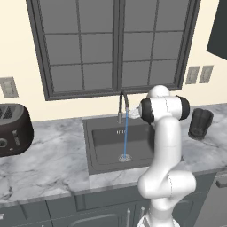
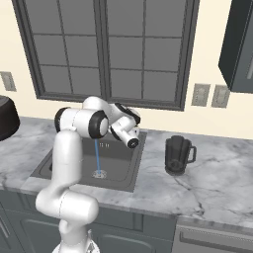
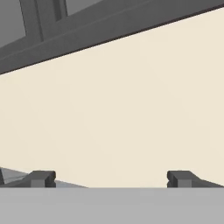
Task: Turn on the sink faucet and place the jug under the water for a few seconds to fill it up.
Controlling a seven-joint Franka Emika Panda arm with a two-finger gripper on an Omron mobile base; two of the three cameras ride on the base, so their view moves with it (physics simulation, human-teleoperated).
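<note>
The dark smoky translucent cylindrical jug (image 2: 178, 155) stands upright on the marble counter (image 2: 222, 183) right of the sink; rigid, probably slick, so best taken at its side handle. The gripper (image 3: 111, 179) has its fingers spread wide, empty.

You've got a marble counter (image 1: 53, 150) with the sink (image 1: 99, 153) set into it. Right of the sink, the jug (image 2: 178, 154) stands upright on the marble. Well left of the sink sits a toaster (image 1: 13, 129).
</note>
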